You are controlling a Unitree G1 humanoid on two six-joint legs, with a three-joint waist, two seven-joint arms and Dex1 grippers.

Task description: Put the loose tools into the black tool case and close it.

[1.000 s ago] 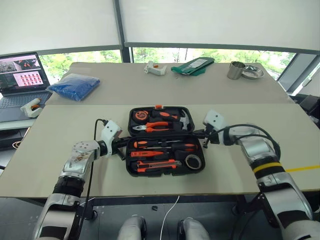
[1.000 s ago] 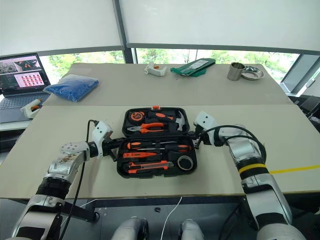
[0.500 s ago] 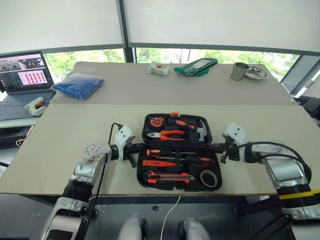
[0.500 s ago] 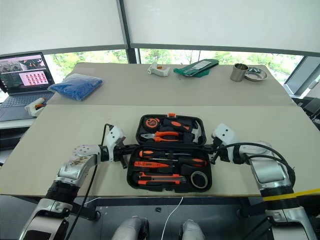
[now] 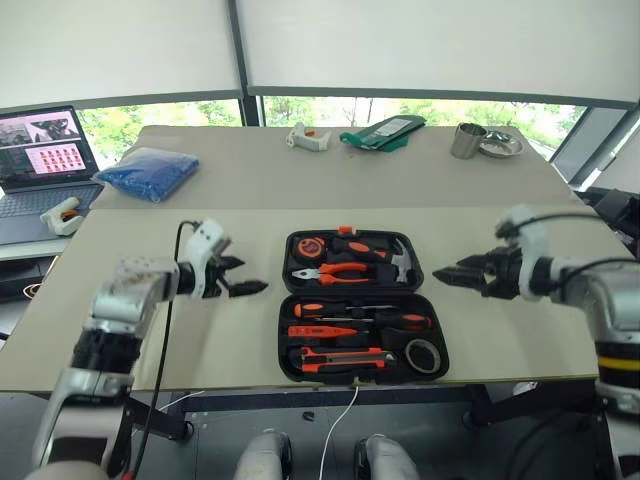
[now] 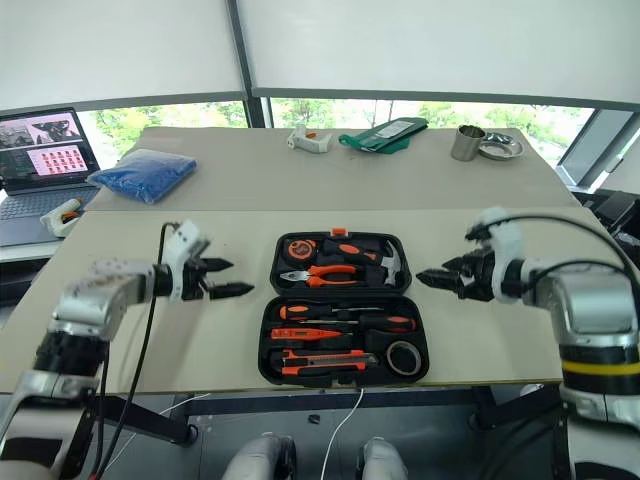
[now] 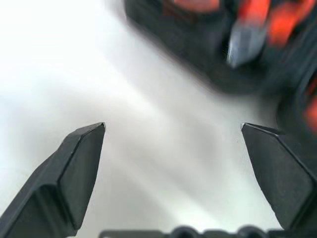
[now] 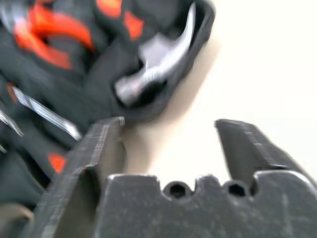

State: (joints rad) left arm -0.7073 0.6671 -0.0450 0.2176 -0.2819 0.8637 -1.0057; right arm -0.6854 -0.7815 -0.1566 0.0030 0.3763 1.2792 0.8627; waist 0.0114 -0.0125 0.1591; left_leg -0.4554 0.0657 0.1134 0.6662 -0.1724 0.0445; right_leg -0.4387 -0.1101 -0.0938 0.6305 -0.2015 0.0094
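Both my grippers, left (image 5: 243, 287) and right (image 5: 450, 274), spread empty beside case (image 5: 361, 312), frame centre. Tools (image 5: 355, 330) seated. Lid stiff, light plastic; grip far rim, fold over.

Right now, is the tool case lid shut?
No, the black tool case lies open flat on the table, with pliers and screwdrivers showing in its recesses.

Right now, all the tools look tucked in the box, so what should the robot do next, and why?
Probably bring one gripper to the far lid half of the black tool case to fold it shut. The case lies open flat, the screwdrivers, utility knife and tape roll sit in its near half, and the left gripper and right gripper hang open and empty beside it.
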